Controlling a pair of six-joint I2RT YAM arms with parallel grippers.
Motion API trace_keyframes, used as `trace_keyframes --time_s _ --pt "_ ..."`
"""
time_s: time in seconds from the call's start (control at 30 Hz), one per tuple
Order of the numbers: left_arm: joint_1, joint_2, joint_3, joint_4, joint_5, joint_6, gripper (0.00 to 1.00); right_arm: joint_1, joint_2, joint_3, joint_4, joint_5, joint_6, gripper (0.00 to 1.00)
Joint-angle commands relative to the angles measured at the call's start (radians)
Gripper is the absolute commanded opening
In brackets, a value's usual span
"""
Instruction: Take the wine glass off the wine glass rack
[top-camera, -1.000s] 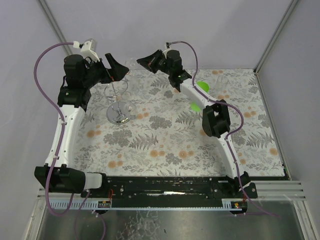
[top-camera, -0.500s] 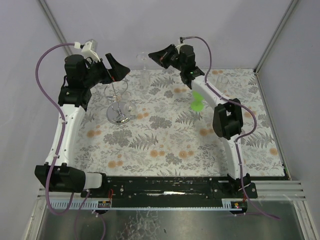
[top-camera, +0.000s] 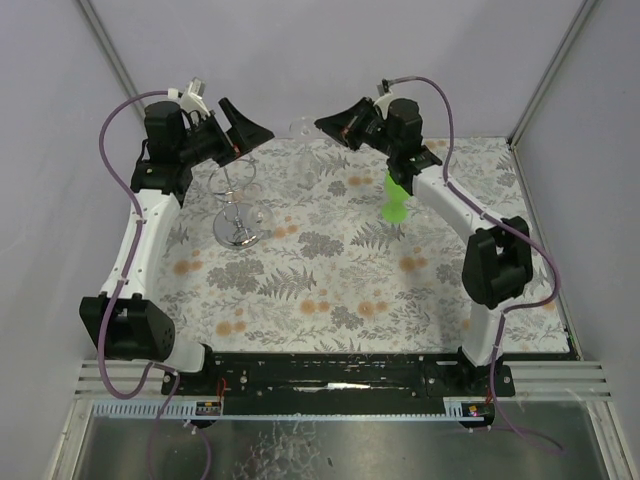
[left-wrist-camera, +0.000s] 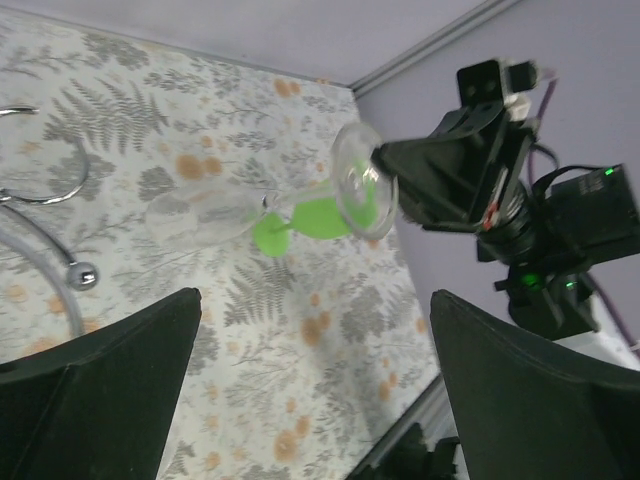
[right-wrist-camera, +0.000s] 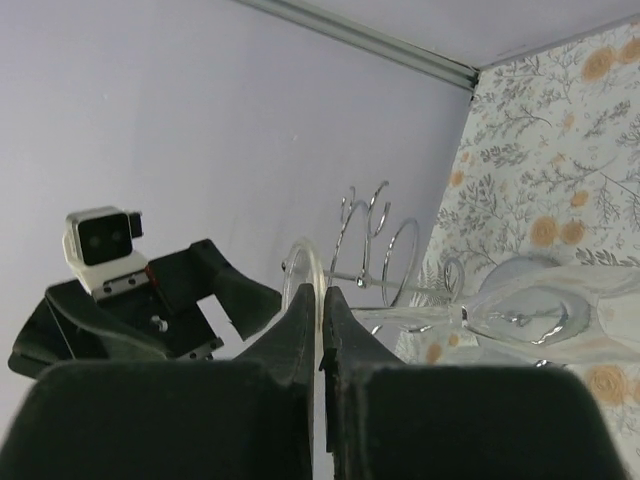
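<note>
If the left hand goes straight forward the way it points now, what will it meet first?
Most likely the wine glass, which the right hand holds by its foot, though depth is unclear.

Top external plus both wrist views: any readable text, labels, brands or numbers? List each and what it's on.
No text is legible in any view.
Small yellow and red stickers on the silver front rail: too small to read.
White camera box on the left wrist: no readable marking.
Clear wine glass and silver wire wine glass rack: no print visible.
</note>
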Motion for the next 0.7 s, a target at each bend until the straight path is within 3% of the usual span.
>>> trace_keyframes --time_s 0.0,0.23,0.67 --pt "0.006 0.017 0.008 0.168 0.121 -0.174 0.96 0.000 -0.137 -0.095 0.078 -0.051 -0.045 0.00" --pt "-0.021 0.044 -0.045 0.258 0.189 -0.303 0.96 0.000 -0.242 -0.185 0.037 -0.067 -0.086 0.00" --pt "-0.137 0.083 -0.093 0.323 0.217 -0.381 0.97 0.001 -0.329 -0.273 0.043 -0.063 -0.091 0.00"
